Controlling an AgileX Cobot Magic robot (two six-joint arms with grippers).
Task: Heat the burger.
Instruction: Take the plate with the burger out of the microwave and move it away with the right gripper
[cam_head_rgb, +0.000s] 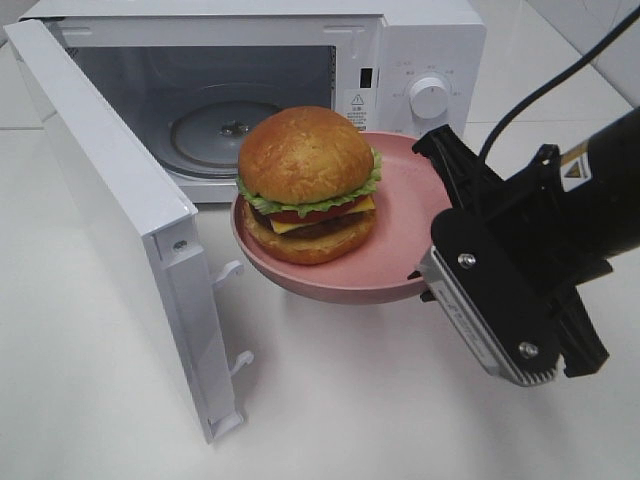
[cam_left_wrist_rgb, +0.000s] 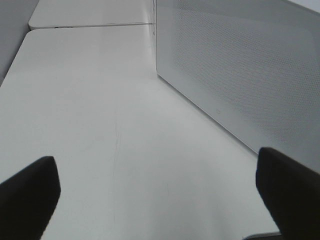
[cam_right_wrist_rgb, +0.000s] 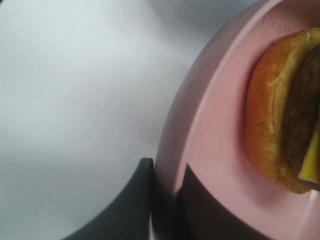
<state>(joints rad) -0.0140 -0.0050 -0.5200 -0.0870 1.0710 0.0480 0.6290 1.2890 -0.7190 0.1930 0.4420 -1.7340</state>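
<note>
The burger (cam_head_rgb: 305, 180) has a golden domed bun, lettuce, tomato, cheese and a dark patty. It stands upright on a round pink plate (cam_head_rgb: 400, 250). My right gripper (cam_head_rgb: 440, 215) is shut on the plate's right rim and holds it above the table, in front of the open microwave (cam_head_rgb: 420, 60). In the right wrist view the fingers (cam_right_wrist_rgb: 130, 205) clamp the plate (cam_right_wrist_rgb: 200, 150) beside the burger (cam_right_wrist_rgb: 280, 125). My left gripper (cam_left_wrist_rgb: 160, 195) is open and empty, low over the white table; it is out of the exterior view.
The microwave door (cam_head_rgb: 110, 200) stands swung open to the left, just left of the plate. The glass turntable (cam_head_rgb: 220, 125) lies inside the cavity. A white dotted microwave panel (cam_left_wrist_rgb: 240, 65) stands close beside my left gripper. The white table (cam_head_rgb: 330, 400) lies below the plate.
</note>
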